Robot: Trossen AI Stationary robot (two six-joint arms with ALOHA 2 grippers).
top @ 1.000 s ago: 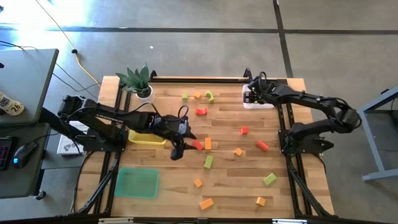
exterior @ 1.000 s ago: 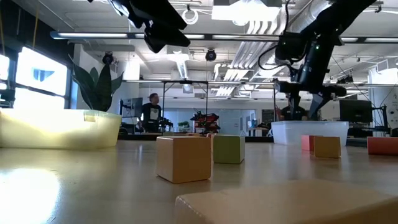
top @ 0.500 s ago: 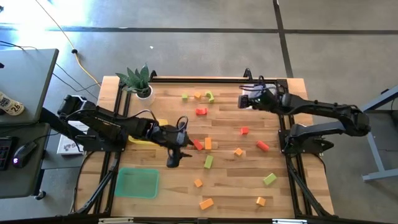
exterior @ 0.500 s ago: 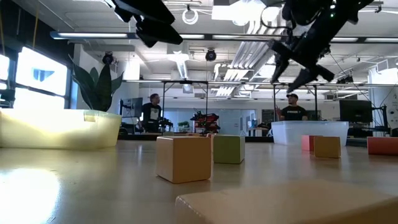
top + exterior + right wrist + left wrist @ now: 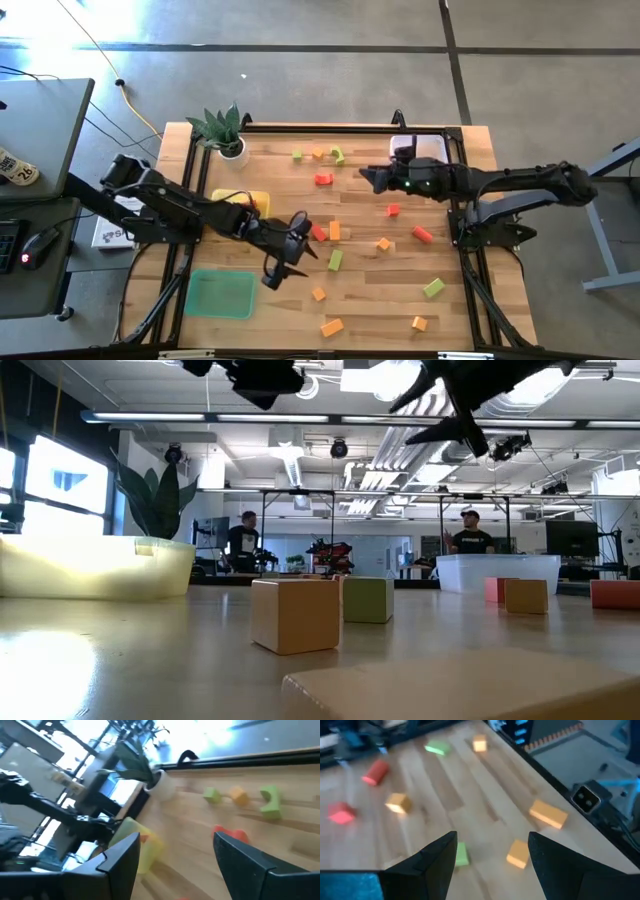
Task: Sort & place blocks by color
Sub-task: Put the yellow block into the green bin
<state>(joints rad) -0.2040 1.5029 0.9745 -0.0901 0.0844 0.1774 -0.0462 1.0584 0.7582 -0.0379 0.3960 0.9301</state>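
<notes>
Both arms hover over scattered blocks, left hand and right hand apparently open, empty.

Counter: pale wooden butcher-block planks, visible grain, smooth with a soft sheen in the low view.
Small red, orange and light green blocks: solid, matt, look like painted wood; nearest tan cube flat-finished.
Clear rectangular tray: translucent plastic, slightly frosted.
Yellow tray and flat green tray: smooth plastic.
Left claw and right claw: dark, matt fingers.
Floor: grey polished concrete.
</notes>
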